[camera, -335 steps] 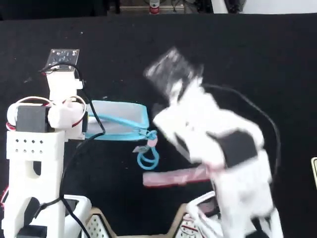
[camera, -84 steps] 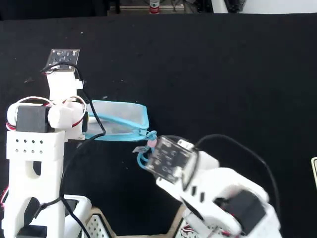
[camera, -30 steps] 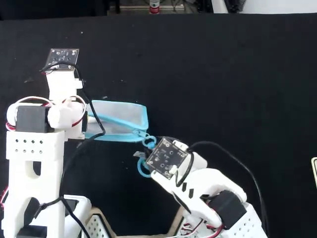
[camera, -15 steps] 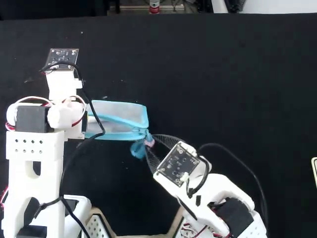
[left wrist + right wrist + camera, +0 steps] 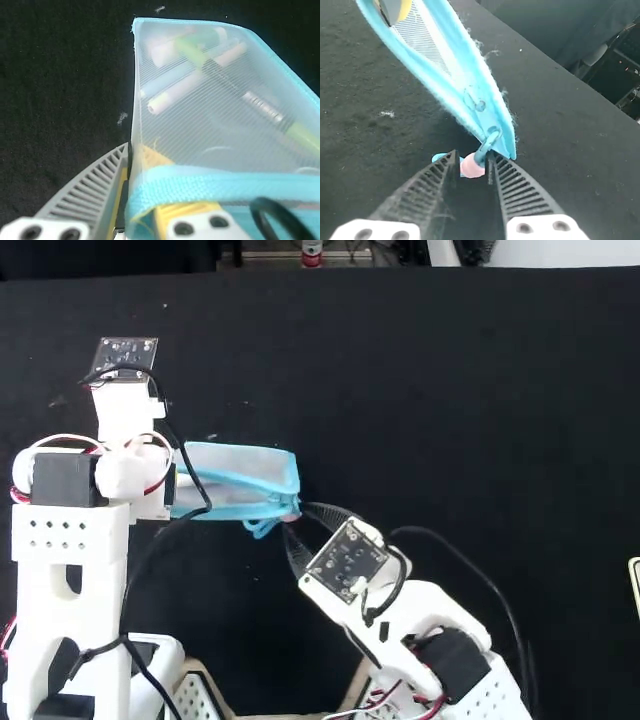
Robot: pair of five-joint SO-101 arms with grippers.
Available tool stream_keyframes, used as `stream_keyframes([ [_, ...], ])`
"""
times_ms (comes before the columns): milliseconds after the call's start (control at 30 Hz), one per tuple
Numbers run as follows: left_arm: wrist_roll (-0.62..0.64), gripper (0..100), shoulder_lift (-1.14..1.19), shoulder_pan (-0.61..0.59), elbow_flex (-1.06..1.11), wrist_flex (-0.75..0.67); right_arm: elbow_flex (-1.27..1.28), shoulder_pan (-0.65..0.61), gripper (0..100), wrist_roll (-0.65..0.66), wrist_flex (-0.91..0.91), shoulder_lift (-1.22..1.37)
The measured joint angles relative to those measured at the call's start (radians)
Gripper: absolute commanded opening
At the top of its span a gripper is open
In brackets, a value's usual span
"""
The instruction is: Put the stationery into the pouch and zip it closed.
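Black table (image 5: 450,390) is bearing: left gripper (image 5: 131,160) clamping one end of the pouch (image 5: 240,480), pens (image 5: 200,65) lying inside its mesh; right gripper (image 5: 471,156) is pinching the pink zipper pull (image 5: 468,168) at the pouch's opposite corner.

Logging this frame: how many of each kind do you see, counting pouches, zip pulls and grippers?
pouch: 1
zip pull: 1
grippers: 2, the left gripper on the pouch's edge and the right gripper on the zip pull
Total: 4
The stationery inside overlaps behind the mesh, so it is not counted.
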Motion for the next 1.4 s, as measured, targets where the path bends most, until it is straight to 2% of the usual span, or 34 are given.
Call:
stream_keyframes([
  [267,0.0,3,0.0,-0.002,0.0,0.0,0.0,0.014,8.5,0.0,0.0,0.0],
  [433,0.0,3,0.0,-0.002,0.0,0.0,0.0,0.08,8.5,-0.063,-0.031,0.0],
  [733,0.0,3,0.0,-0.002,0.0,0.0,0.044,0.094,8.0,-0.081,-0.089,0.0],
  [833,0.0,3,0.0,-0.002,0.0,0.0,0.044,0.094,1.1,-0.081,-0.089,0.0],
  [1033,0.0,3,0.0,-0.002,0.0,0.0,0.044,0.097,1.1,-0.055,-0.089,0.0],
  [1400,0.0,3,0.0,-0.002,0.0,0.0,-0.015,0.098,1.1,-0.044,0.005,-0.006],
])
